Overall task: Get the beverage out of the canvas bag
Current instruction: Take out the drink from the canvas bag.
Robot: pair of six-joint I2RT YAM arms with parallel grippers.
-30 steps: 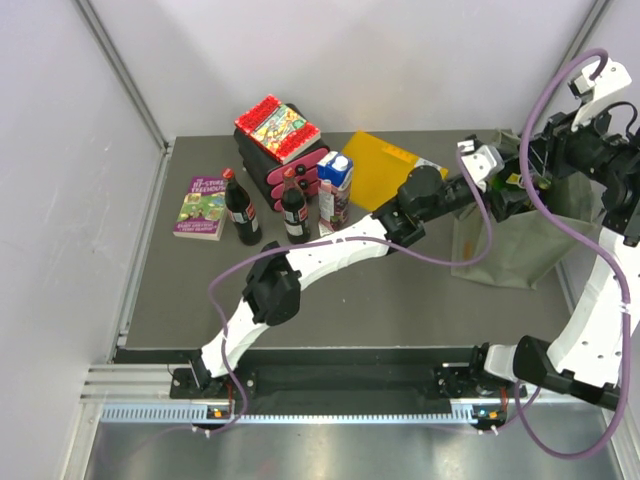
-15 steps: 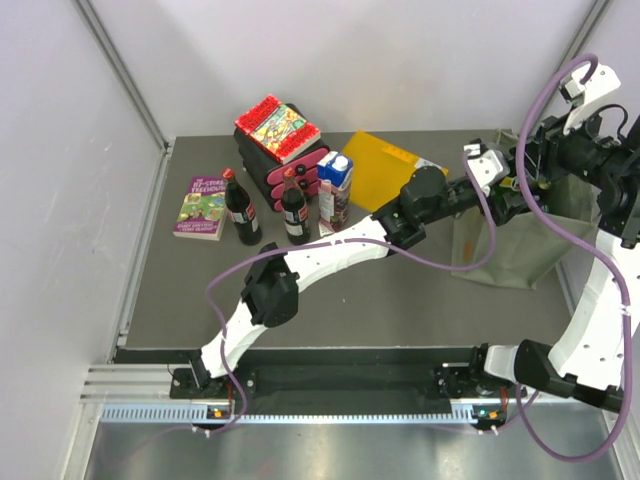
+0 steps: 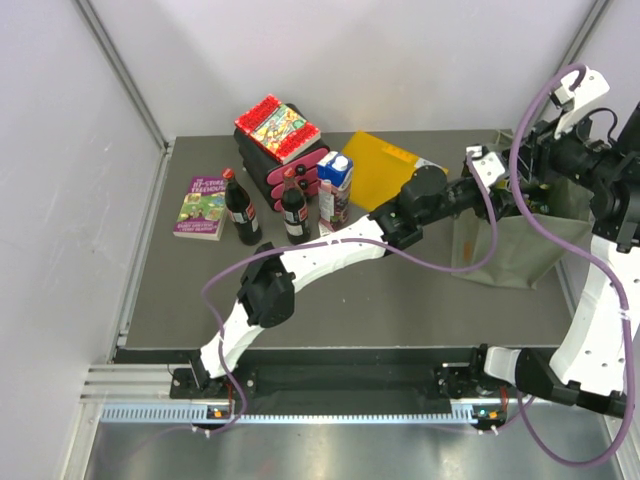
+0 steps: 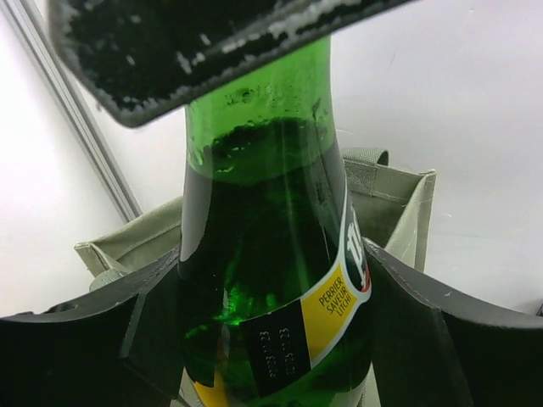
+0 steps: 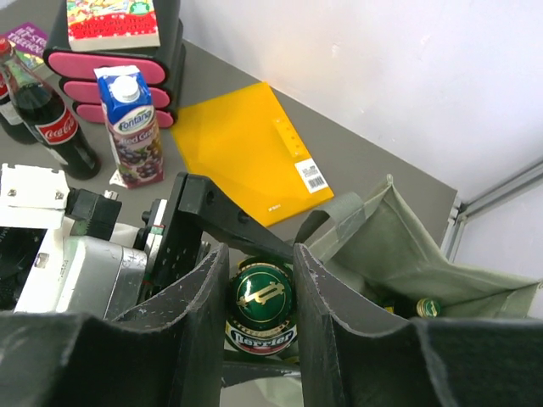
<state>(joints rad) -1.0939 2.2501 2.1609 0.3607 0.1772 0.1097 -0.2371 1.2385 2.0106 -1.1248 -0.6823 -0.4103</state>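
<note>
Left gripper [image 4: 271, 326] is clamped on the body of the green bottle [image 4: 263, 246], at the mouth of the canvas bag [image 4: 392, 199]. Neck and label stand above the bag's rim; the base is hidden, so extraction is judged incomplete. Right gripper [image 5: 259, 254] sits over the cap, jaws narrowly parted, gripping the bottle's neck. Deeper in the bag lies a second cap [image 5: 428, 306] (probably another bottle). Remaining: lift clear, set down outside the bag.

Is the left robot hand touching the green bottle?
Touching. The left wrist view shows both fingers of the left gripper pressed against the sides of the green bottle, with no gap.
</note>
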